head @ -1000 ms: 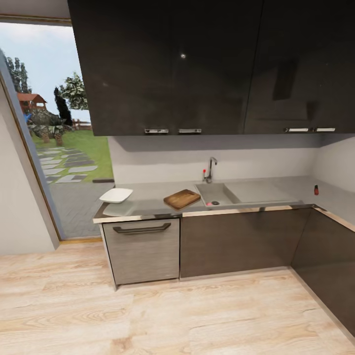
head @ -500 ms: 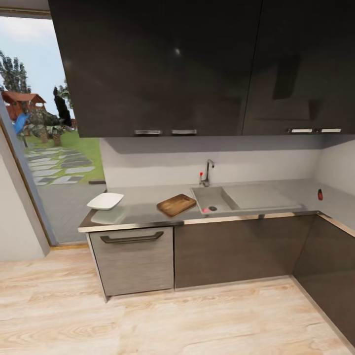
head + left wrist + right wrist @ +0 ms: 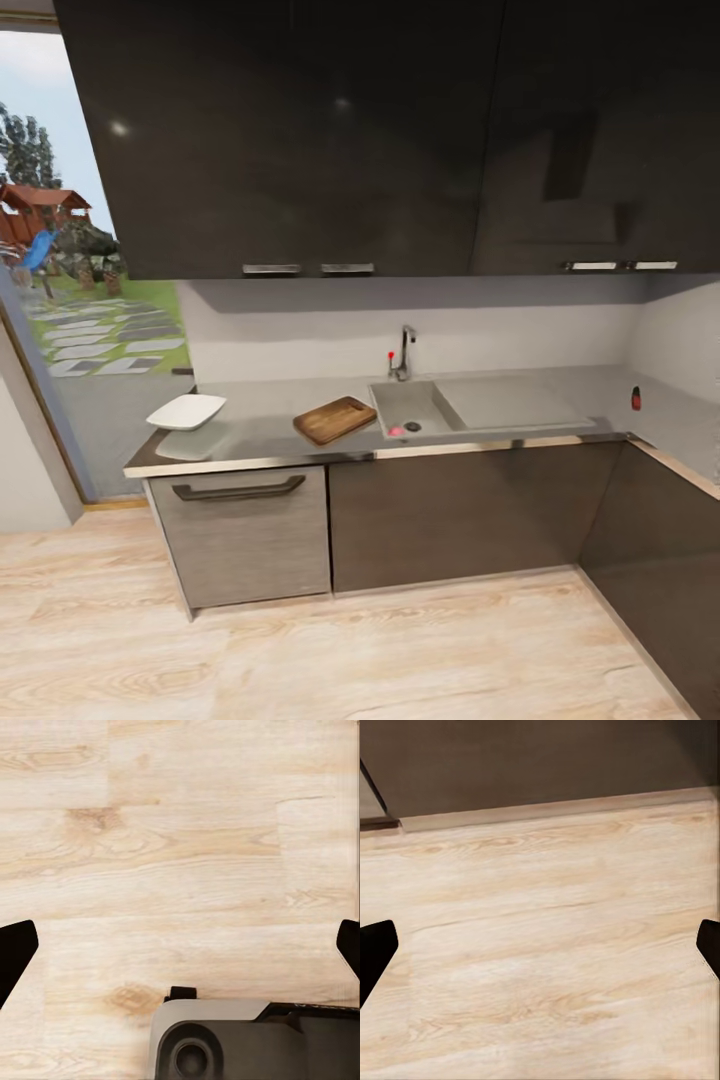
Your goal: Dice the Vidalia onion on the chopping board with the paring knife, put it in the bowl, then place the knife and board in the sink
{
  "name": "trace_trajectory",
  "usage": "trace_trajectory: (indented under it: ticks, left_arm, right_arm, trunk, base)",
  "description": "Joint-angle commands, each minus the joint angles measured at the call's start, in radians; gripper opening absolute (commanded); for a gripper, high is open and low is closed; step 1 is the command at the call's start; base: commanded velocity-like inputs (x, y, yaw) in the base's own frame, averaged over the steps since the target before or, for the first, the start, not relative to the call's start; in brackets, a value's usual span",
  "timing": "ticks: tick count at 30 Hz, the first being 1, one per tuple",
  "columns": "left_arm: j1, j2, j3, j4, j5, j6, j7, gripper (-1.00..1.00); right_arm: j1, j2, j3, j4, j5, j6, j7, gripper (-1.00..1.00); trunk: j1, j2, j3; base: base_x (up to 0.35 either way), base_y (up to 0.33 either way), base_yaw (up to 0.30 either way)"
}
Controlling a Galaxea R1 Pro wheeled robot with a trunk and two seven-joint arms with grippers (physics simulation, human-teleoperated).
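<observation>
**Onion waits in the sink while the robot stands off from the counter**

Vidalia onion (image 3: 396, 432) is seen from the head camera as a small pink ball at the near left corner of the sink (image 3: 480, 403), just beside the dark drain. The chopping board (image 3: 335, 419) lies on the countertop (image 3: 260, 432) just left of the basin, with the white bowl (image 3: 186, 411) further left near the counter's end. The paring knife cannot be made out at this range. The onion is judged light, firm, round and smooth, so it may roll or slip; a grip across its widest part is advised. The board is judged stiff and flat, best taken by an edge or its handle end.

In the left wrist view, the left gripper (image 3: 180, 945) is spread wide and holds nothing, above wooden floor (image 3: 180, 832) and a dark part of the robot's base (image 3: 255, 1039).

In the right wrist view, the right gripper (image 3: 540, 945) is likewise spread and unladen, over floor near the dark cabinets (image 3: 540, 757).
</observation>
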Motion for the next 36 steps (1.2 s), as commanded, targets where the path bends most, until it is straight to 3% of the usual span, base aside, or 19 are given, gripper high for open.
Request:
trace_trajectory:
  ticks: [1,36]
  left_arm:
    - [0.000,0.000,0.001,0.000,0.003,-0.003,0.000,1.00]
    - [0.000,0.003,0.001,-0.001,0.003,-0.003,0.001,1.00]
  right_arm:
    - [0.000,0.000,0.000,0.001,0.001,-0.003,-0.003,1.00]
    - [0.000,0.002,0.004,0.003,0.001,-0.003,-0.003,1.00]
  trunk:
    - [0.001,-0.001,0.000]
    - [0.001,-0.001,0.000]
  base:
    - [0.089,-0.301,0.000]
    - [0.097,-0.315,0.000]
